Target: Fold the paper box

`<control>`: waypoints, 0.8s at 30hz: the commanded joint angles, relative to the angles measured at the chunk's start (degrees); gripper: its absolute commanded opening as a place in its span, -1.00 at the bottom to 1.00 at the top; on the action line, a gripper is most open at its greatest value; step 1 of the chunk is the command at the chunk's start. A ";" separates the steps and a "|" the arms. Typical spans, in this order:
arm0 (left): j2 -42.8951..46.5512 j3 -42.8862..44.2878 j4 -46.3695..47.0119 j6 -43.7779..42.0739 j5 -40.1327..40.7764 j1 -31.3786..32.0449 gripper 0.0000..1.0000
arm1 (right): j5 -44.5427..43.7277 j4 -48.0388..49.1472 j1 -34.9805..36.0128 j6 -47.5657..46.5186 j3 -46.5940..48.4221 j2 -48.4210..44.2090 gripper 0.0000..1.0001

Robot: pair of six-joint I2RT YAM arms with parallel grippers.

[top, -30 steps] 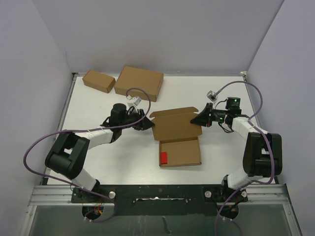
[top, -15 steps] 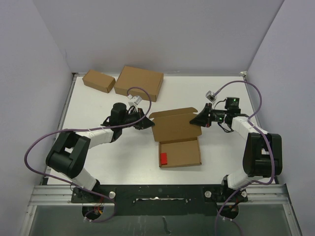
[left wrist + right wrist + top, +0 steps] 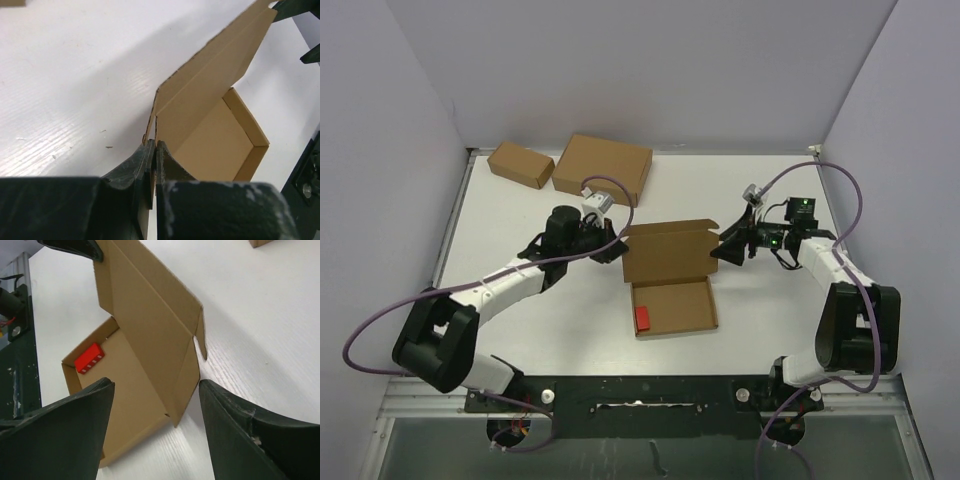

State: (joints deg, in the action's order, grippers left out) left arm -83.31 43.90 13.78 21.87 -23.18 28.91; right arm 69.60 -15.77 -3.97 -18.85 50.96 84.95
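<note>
Paper box (image 3: 670, 280) sits on the bench (image 3: 520, 210), lid raised, its left flap clamped in the left gripper (image 3: 616, 247); the right gripper (image 3: 722, 248) gapes apart beside the opposite flap.

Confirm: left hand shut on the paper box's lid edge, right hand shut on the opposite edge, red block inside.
Not quite. The right hand is open wide, as the right wrist view shows. The left hand is shut on the paper box's lid edge, and the red block lies inside.
</note>
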 commanded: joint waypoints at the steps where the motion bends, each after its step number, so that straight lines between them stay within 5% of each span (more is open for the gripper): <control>1: 6.42 6.56 -11.87 -9.25 7.25 1.51 -1.00 | -1.09 -1.16 -2.73 -4.16 1.35 -3.49 0.43; 8: 6.71 12.97 -24.50 -14.22 9.76 3.33 -1.00 | -1.70 -0.88 -3.24 -5.48 0.06 -3.71 0.51; 16: 6.05 10.25 -19.73 -14.10 7.23 3.01 -1.00 | -4.89 3.37 -1.97 -5.13 -1.73 -2.96 0.60; 24: 5.53 9.00 -16.79 -13.81 6.01 2.16 -1.00 | -10.61 -1.35 4.09 -8.10 2.60 -0.57 0.32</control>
State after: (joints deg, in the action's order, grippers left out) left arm -78.52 52.84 -7.03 8.75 -15.44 31.59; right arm 62.13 -16.53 -2.92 -24.05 50.78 84.77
